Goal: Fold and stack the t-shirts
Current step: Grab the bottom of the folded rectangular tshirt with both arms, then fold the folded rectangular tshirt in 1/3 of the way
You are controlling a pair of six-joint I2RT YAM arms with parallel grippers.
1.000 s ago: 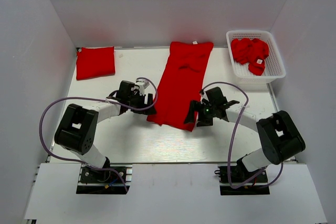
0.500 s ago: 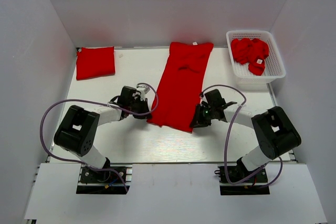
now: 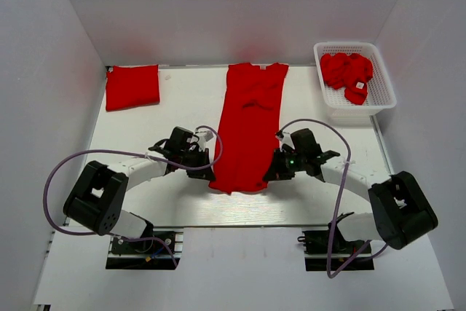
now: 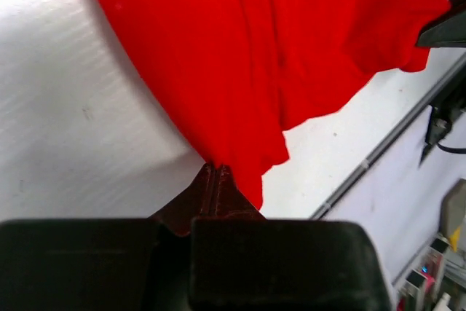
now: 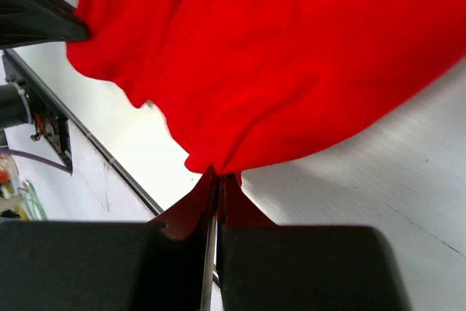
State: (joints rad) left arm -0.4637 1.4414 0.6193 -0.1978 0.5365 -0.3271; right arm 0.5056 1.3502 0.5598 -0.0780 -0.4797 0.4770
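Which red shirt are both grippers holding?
The long shirt down the middle, near corners pinched by left gripper and right gripper. The folded shirt lies far left; crumpled shirts sit in the basket.

The t-shirt (image 3: 247, 125) is soft, matt red cloth with wrinkles. The table (image 3: 182, 107) is white, smooth and a little brushed. The basket (image 3: 383, 91) is white plastic mesh.

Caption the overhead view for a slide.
Left end effector and right end effector pinch near corners of the red t-shirt.

Both wrist views crop the t-shirt (image 4: 240, 49).
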